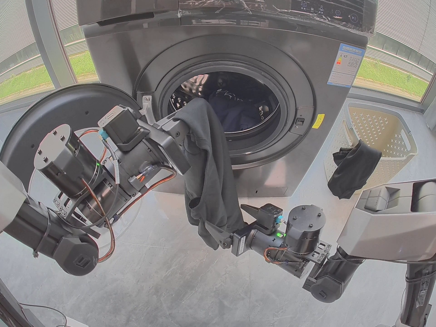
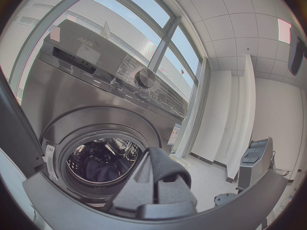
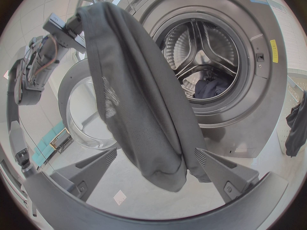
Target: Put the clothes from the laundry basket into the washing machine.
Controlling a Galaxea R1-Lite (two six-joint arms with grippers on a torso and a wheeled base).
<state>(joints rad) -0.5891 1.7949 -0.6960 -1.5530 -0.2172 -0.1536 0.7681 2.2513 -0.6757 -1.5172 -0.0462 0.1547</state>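
Hanging from the left gripper in the head view, a grey garment is seen just in front of the open mouth of the washing machine. Its top is level with the opening and its lower end reaches down to the right gripper. The round door is swung open on the left side. Dark blue clothes are seen inside the drum. The laundry basket is placed on the floor to the right of the machine, and a black garment is draped over its near rim.

In the left wrist view, the left gripper is closed tightly on a fold of the grey garment, which is laid over one finger. The drum opening is seen beyond it.

In the right wrist view, the right gripper is spread wide, and the lower end of the grey garment hangs between its fingers without being pinched. The left gripper is seen farther off, holding the top of the cloth. The dark blue clothes are lying at the bottom of the drum.
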